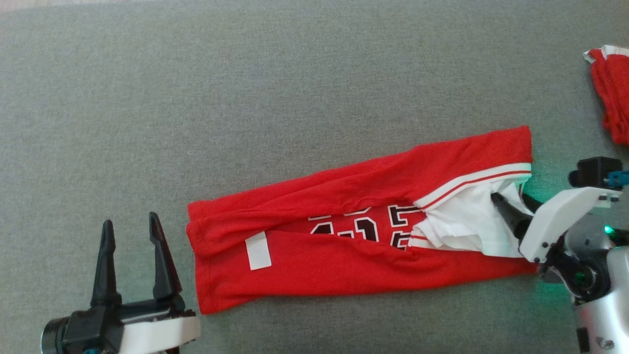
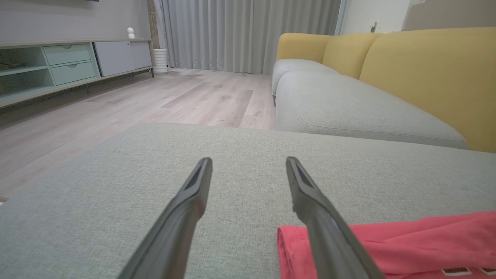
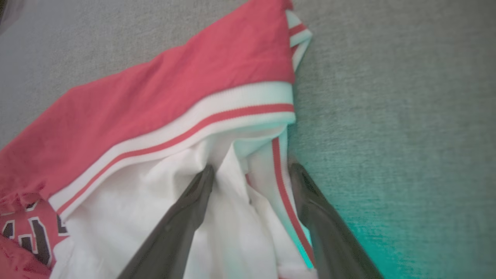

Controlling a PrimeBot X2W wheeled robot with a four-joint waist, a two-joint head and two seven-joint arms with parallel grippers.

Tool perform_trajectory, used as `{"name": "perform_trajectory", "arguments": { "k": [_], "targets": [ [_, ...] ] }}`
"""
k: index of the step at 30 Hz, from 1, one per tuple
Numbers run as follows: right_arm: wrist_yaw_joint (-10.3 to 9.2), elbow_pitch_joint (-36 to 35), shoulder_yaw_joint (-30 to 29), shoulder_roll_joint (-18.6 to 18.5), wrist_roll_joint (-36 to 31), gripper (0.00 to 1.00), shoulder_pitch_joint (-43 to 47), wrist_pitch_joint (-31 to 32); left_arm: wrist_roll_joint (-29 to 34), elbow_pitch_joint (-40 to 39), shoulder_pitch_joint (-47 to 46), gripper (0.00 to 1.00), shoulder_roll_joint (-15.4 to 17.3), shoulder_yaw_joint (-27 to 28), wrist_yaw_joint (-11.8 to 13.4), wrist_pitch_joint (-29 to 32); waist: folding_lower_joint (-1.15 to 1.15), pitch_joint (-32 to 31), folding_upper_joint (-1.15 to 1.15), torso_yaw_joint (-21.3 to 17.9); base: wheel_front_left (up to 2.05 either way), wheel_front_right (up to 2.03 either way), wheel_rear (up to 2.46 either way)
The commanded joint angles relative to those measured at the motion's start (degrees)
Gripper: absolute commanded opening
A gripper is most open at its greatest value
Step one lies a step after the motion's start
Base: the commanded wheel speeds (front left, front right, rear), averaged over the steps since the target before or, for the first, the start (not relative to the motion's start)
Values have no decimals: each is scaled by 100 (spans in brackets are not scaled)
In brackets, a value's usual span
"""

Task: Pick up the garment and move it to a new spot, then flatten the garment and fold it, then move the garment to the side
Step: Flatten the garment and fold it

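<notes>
Both spread wide, empty | left gripper (image 1: 130, 220) beside 9 o'clock end of shirt (image 1: 344, 196) | right gripper (image 1: 508, 196) over 3 o'clock end | advice: pinch every layer, fold squarely.

Cushion (image 1: 295, 73) bare beyond jersey (image 1: 344, 265); second red garment (image 1: 612, 93) far right.

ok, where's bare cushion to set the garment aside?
Free: the wide grey cushion above the red garment, across to the upper left above the open left claw. Crowded: the right end, where the open right claw straddles the white fabric, with a second red garment at the upper right.
</notes>
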Motion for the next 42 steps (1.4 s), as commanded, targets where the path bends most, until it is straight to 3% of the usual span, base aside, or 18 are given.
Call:
{"name": "perform_trajectory", "arguments": {
  "k": [1, 2, 3, 4, 5, 11, 22, 28, 35, 42],
  "targets": [
    [40, 37, 372, 120, 135, 100, 45, 205, 78, -120, -64, 100, -62, 277, -75, -54, 0, -31, 0, 0, 0, 0, 0],
    [40, 68, 434, 124, 181, 100, 56, 240, 92, -92, -60, 100, -83, 322, -124, -54, 0, -51, 0, 0, 0, 0, 0],
    [40, 105, 473, 140, 226, 90, 60, 261, 96, -57, -56, 100, -102, 368, -173, -54, 0, -70, 0, -1, 0, 0, 0],
    [40, 151, 494, 164, 258, 34, 52, 267, 100, -31, -55, 100, -117, 413, -217, -54, 0, -88, 0, -3, 0, 0, 0],
    [40, 193, 536, 182, 287, 0, 40, 265, 107, -7, -54, 100, -131, 450, -259, -54, 0, -114, 0, -3, 0, 0, 0],
    [40, 321, 541, 146, 589, 0, -96, 1, 123, 83, -8, 100, -172, 518, -391, -54, 0, -221, 0, 12, 0, 0, 0],
    [40, 230, -605, -654, 879, 0, -275, -428, -75, 193, 202, 100, -177, 511, -378, -54, 0, -454, 0, -20, 0, 0, 0],
    [40, -343, -1015, -876, 877, 0, -188, -413, -174, 197, 304, 100, -178, 498, -317, -54, 0, -589, 0, -50, 0, 0, 0],
    [40, -1633, -363, -501, 933, 0, -11, 149, -243, 221, 351, 100, -178, 522, -293, -54, 0, -639, 0, -130, 0, 0, 0],
    [40, -2036, 934, 410, 644, 0, 245, 461, -288, 294, 326, 100, -178, 431, -273, -54, 0, -678, 0, -109, 0, 0, 0]
  ]
}}
